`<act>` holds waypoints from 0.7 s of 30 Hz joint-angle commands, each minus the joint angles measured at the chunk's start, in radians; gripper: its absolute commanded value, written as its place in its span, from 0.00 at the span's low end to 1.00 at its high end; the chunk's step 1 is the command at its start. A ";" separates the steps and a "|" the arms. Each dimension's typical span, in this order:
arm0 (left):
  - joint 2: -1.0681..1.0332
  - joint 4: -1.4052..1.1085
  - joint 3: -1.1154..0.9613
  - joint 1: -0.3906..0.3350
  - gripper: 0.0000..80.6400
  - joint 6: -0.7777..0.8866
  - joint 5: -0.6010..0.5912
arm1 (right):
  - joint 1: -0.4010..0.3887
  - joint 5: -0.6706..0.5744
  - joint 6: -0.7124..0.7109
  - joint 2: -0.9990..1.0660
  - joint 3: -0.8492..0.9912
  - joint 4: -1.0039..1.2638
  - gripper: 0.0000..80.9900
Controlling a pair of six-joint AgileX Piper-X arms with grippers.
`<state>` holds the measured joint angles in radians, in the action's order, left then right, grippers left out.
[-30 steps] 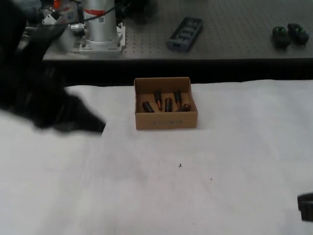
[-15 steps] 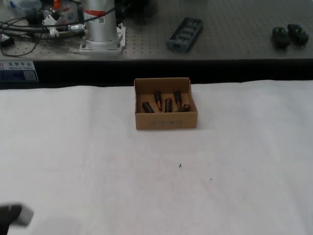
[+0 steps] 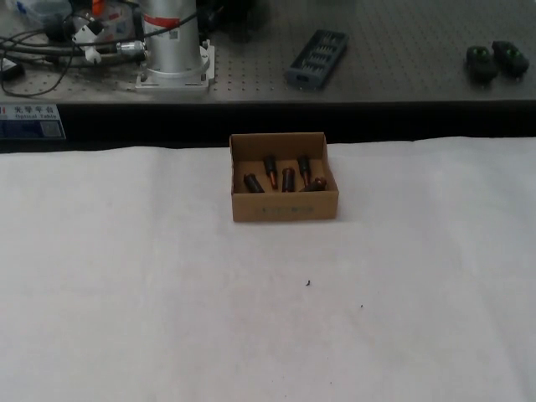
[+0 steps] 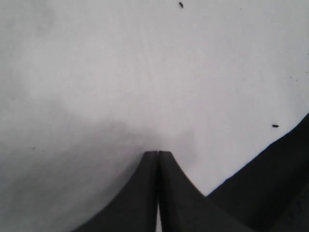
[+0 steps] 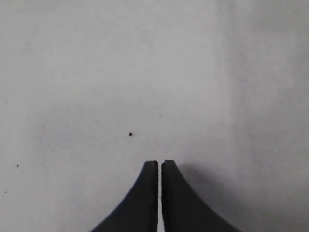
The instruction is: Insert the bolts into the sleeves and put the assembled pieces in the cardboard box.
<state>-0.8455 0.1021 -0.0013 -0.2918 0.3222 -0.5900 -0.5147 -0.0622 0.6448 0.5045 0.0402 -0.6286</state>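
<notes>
Arms pulled back off the cloth (image 3: 167,293) since a second ago; box (image 3: 284,205) unmoved. Left gripper (image 4: 158,153) closed, empty, tips over cloth; right gripper (image 5: 160,163) the same. Box sits mid-bench, toward the far edge. Inside lie probably five pieces (image 3: 287,179), long axes mostly near-to-far.
</notes>
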 commanded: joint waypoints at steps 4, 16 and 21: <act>0.004 0.020 0.001 0.002 0.01 0.020 0.074 | 0.006 0.062 0.007 -0.007 -0.005 0.013 0.04; 0.004 0.023 0.001 0.002 0.01 0.016 0.074 | 0.006 0.097 0.007 -0.007 -0.005 0.013 0.04; 0.004 0.023 0.001 0.002 0.01 0.016 0.070 | 0.006 0.097 0.007 -0.007 -0.005 0.013 0.04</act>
<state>-0.8455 0.1021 -0.0013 -0.2918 0.3379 -0.5820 -0.5147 0.0272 0.6499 0.5045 0.0344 -0.6243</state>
